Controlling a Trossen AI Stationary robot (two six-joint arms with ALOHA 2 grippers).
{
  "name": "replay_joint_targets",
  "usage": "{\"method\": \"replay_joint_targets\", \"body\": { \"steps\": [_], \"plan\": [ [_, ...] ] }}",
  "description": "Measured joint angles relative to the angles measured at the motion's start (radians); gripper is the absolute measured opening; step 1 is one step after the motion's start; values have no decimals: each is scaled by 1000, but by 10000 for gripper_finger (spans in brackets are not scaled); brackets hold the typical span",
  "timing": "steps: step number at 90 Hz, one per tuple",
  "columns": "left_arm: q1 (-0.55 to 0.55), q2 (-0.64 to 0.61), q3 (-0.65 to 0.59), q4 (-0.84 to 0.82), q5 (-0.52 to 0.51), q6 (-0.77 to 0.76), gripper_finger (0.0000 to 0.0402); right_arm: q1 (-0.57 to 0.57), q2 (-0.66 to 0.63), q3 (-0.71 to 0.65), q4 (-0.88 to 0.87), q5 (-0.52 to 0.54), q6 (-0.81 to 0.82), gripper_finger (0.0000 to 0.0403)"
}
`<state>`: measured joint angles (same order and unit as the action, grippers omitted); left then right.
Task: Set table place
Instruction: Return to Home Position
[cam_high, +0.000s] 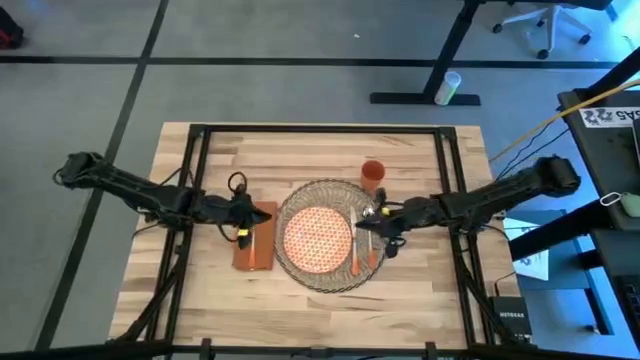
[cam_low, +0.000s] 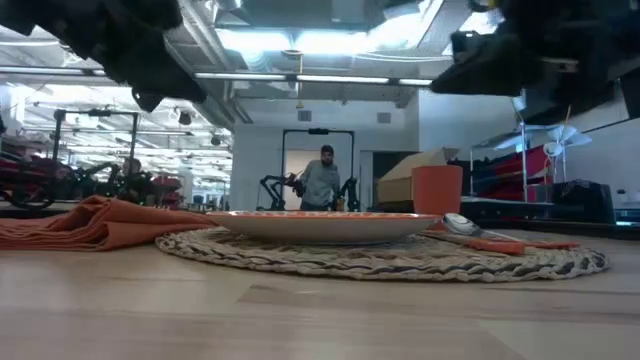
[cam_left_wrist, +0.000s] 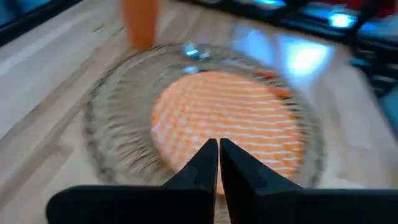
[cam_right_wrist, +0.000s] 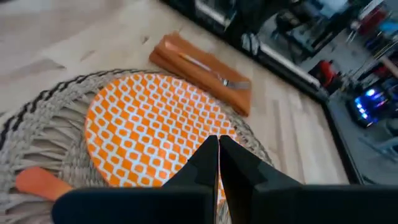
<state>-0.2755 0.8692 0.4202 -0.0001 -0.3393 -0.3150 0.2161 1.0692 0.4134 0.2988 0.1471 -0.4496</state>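
Holding left hand clenched and empty above napkin, left of frame centre; holding right hand clenched and empty above placemat right edge.

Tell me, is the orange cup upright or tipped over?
Upright: the cup stands on its base beside the placemat, open rim facing up.

We reach inward from nine and three o'clock, left gripper and right gripper both pinched closed.
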Motion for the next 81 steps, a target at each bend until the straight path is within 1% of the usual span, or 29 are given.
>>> {"method": "replay_joint_targets", "body": {
  "steps": [11, 18, 34, 45, 70, 81],
  "plan": [
    [-39, -42, -63, 79, 20, 30, 0, 0, -87, -61, 31, 0, 0, 0],
    [-56, -78, -100, 95, 20, 30, 0, 0, -138, -90, 54, 8, -3, 0],
    [-81, -175, -182, 94, 20, 9, 0, 0, -258, -163, 48, 52, -21, 0],
    [-90, -263, -241, 91, 32, 3, 0, 0, -333, -211, 81, 71, -30, 0],
    [-115, -508, -369, 86, 34, -18, 0, 0, -522, -335, 144, 87, -54, 0],
    [-137, -603, -411, 48, 48, -27, 0, 0, -624, -404, 186, 88, -78, 0]
  ]
}}
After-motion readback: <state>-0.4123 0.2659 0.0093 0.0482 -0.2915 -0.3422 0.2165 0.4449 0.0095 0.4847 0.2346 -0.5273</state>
